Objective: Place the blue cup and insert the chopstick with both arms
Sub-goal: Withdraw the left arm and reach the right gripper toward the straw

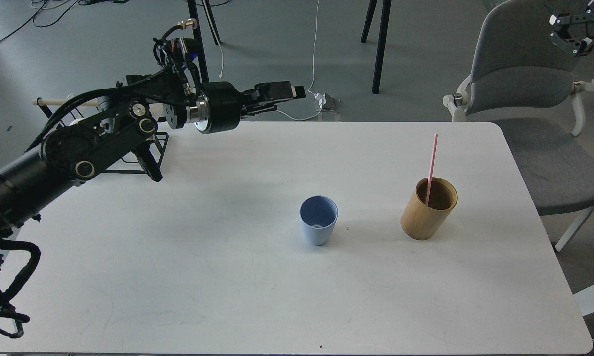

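One blue cup point(318, 219) upright, chopstick point(431, 170) in bamboo holder point(428, 209)

The blue cup point(318, 219) stands upright on the white surface point(178, 277), just right of the frame's centre. It is a small matte light-blue tumbler without a handle, narrowing toward its base, darker blue inside. The chopstick point(432, 165), a thin straight pink stick, stands nearly upright in a tan bamboo cylinder point(428, 210) to the cup's right, well apart from it, its upper half above the rim.

Cup point(318, 220) stands left of holder point(429, 208); chopstick point(431, 168) inside holder.
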